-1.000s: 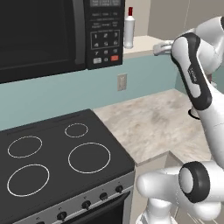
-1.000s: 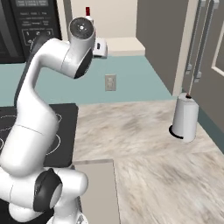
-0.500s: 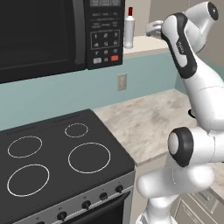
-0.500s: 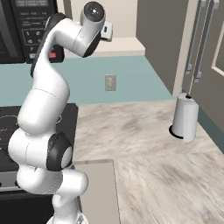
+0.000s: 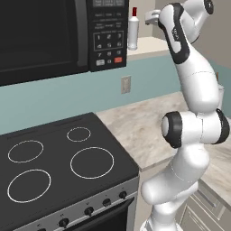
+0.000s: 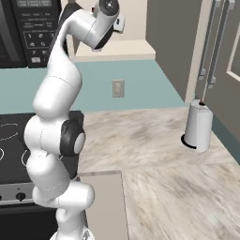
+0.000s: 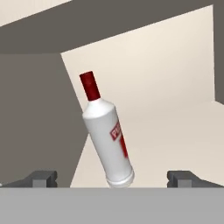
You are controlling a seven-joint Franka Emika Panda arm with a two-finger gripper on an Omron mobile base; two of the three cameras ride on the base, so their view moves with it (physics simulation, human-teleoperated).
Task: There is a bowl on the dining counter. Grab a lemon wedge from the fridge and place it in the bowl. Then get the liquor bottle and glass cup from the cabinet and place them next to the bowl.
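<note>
Standing wide apart at the bottom of the hand view, fingers (image 7: 43, 178) gripping nothing, with the liquor bottle (image 7: 106, 133) framed between them and a little left of centre. Leaning in that view because of the hand's roll, yet standing upright on the cabinet shelf (image 5: 144, 44) at the upper middle of the left base view, just right of the microwave (image 5: 54, 36). Judging the bottle step as only starting: reaching toward it, not yet touching it. Not showing the glass cup, the bowl, the lemon wedge or the dining counter, so leaving those steps unjudged. Offering open shelf to the right of the bottle in the hand view, but a dark cabinet wall (image 7: 35, 113) sitting close at its left, so probably leaving less room for the left finger. Hanging high in the upper part of both base views, arm stretched upward near the cabinet's front edge. Lying below, stove (image 5: 58, 162) at lower left and bench (image 6: 154, 154) with a white paper towel roll (image 6: 198, 127) at right, below the wall cabinets.
</note>
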